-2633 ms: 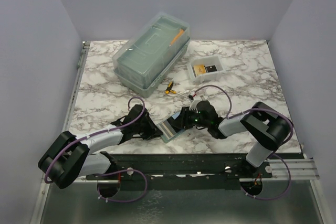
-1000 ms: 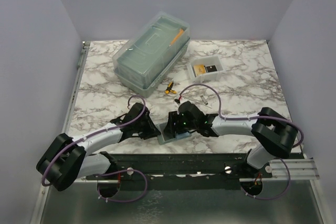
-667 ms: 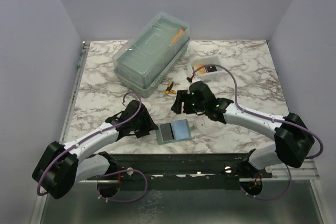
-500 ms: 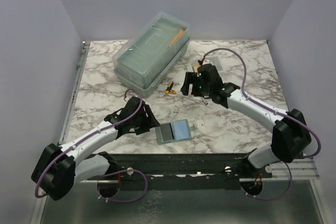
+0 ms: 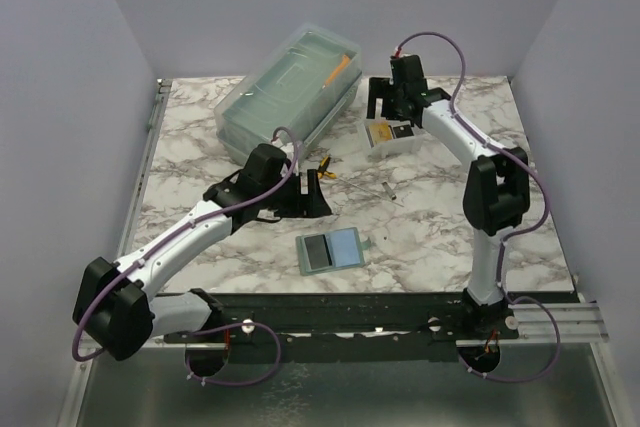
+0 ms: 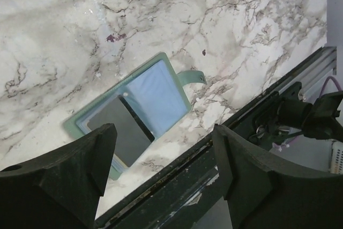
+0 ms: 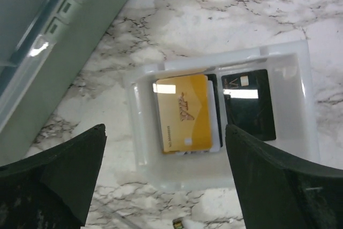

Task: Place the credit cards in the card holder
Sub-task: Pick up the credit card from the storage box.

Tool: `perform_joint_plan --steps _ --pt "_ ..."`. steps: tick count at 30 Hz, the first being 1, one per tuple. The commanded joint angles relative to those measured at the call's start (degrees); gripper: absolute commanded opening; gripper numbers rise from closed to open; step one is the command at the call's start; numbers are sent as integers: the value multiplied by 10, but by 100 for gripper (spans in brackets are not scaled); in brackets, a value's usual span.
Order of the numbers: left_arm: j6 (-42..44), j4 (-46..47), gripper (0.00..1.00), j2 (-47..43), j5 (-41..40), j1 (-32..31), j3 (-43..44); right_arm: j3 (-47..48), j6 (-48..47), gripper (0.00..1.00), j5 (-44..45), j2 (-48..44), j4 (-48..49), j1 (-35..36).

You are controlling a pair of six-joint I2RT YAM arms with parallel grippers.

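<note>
**Step in hand: fetching the next card.** The card holder point(image 5: 331, 249) lies open and flat on the marbled bench point(image 5: 450, 237). A dark card point(image 6: 120, 131) is seen on one of its panels; whether it is tucked into the pocket cannot be told.

Well beyond the holder and to its right, the other credit cards point(image 7: 203, 111) are kept in a white tray point(image 7: 236, 175). A gold card point(image 7: 185, 113) is stacked on at least one more, and a black card point(image 7: 248, 103) lies beside it.

The right fingers point(image 7: 53, 181) are spread wide above the tray, with nothing grasped. The left fingers point(image 6: 59, 175), likewise released and empty, are held in the air just beyond the holder.

The next move is judged to call for a descent into the tray and a pinch on a thin, flat card. The tray walls may hinder this.

A translucent lidded box point(image 5: 290, 97) stands far beyond the holder to its left, and a yellow-handled tool point(image 5: 322, 169) lies between box and holder. The bench is enclosed by plain pale walls point(image 5: 60, 97).
</note>
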Motion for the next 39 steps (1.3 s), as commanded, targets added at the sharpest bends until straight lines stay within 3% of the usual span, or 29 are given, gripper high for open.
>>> perform_joint_plan --steps 1,3,9,14,23,29,36,39 --pt "79 -26 79 33 31 -2 22 80 -45 89 -24 70 -75 -17" --pt "89 -27 79 39 34 -2 21 105 -63 85 -17 94 -86 -25" --pt "107 -27 79 39 24 -2 10 183 -121 88 -32 169 -147 -26" --pt "109 -27 79 40 19 -2 8 172 -123 93 -40 182 -135 -27" --pt "108 -27 79 49 13 -2 7 168 -131 92 -50 219 -124 -30" --pt "105 -27 79 60 10 -2 8 153 -135 85 -55 222 -99 -36" --pt "94 -26 79 68 7 -2 22 131 -140 56 -59 191 -66 -36" --pt "84 -26 79 69 5 -2 34 94 -144 51 -63 151 -27 -36"
